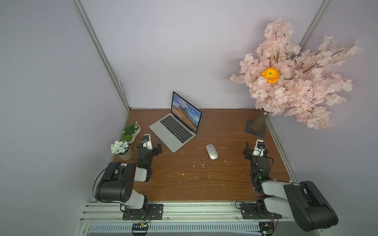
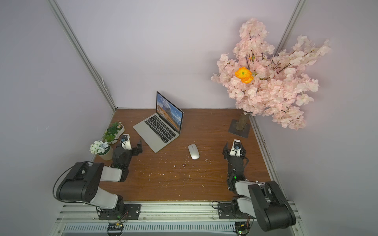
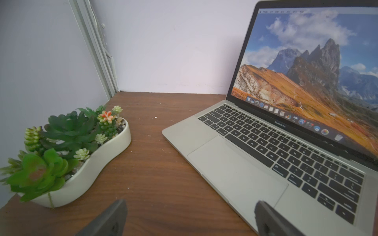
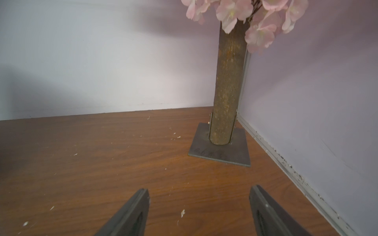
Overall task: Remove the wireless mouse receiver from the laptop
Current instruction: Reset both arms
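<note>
The laptop point(image 1: 176, 130) point(image 2: 158, 132) stands open at the back left of the wooden table, its mountain wallpaper lit. The left wrist view has its trackpad and keys point(image 3: 266, 163) close up. The wireless mouse receiver is not visible in any view. My left gripper point(image 1: 160, 147) point(image 2: 139, 147) point(image 3: 189, 203) hovers open at the laptop's near-left corner, one finger over the palm rest, nothing between its fingers. My right gripper point(image 1: 250, 148) point(image 2: 229, 148) point(image 4: 199, 189) is open and empty over bare table at the right, far from the laptop.
A silver-grey mouse point(image 1: 212, 151) point(image 2: 193, 151) lies right of the laptop. A white succulent planter point(image 1: 131, 131) point(image 3: 92, 163) and a white flower pot point(image 1: 122, 150) stand by the left wall. A pink blossom tree on a metal base point(image 1: 255, 128) point(image 4: 221, 151) fills the back right corner.
</note>
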{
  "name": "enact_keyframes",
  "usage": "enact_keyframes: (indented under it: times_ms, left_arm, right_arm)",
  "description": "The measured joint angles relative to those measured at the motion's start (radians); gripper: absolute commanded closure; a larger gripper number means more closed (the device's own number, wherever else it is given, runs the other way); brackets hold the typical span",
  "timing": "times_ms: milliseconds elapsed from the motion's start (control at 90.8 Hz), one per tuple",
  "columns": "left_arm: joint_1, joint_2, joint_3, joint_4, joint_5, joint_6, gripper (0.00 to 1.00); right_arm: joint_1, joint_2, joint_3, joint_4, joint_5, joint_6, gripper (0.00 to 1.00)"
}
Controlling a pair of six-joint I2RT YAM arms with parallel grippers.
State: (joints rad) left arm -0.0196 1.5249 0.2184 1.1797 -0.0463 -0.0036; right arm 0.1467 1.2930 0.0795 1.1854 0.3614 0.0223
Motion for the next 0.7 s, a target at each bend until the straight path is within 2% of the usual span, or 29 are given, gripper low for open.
enact_keyframes:
  times_ms: [88, 187, 341, 396, 705]
  left_arm:
    - [0.000, 0.004, -0.006, 0.023, 0.002, 0.000, 0.01]
    - [0.000, 0.004, -0.006, 0.044, 0.002, -0.002, 0.00]
    - [0.000, 0.004, -0.006, 0.058, 0.002, -0.003, 0.00]
    - [0.000, 0.004, -0.006, 0.059, 0.002, -0.003, 0.01]
    - [0.000, 0.004, -0.006, 0.061, 0.007, -0.003, 0.01]
  right_arm:
    - [-0.010, 0.129, 0.010, 0.135, -0.035, -0.027, 0.21]
    - [-0.011, 0.249, 0.014, 0.229, -0.059, -0.048, 0.15]
    - [-0.066, 0.252, 0.129, 0.157, -0.161, -0.042, 0.09]
    - [-0.091, 0.251, 0.146, 0.158, -0.188, -0.038, 0.01]
    - [-0.101, 0.250, 0.143, 0.127, -0.255, -0.034, 0.00]
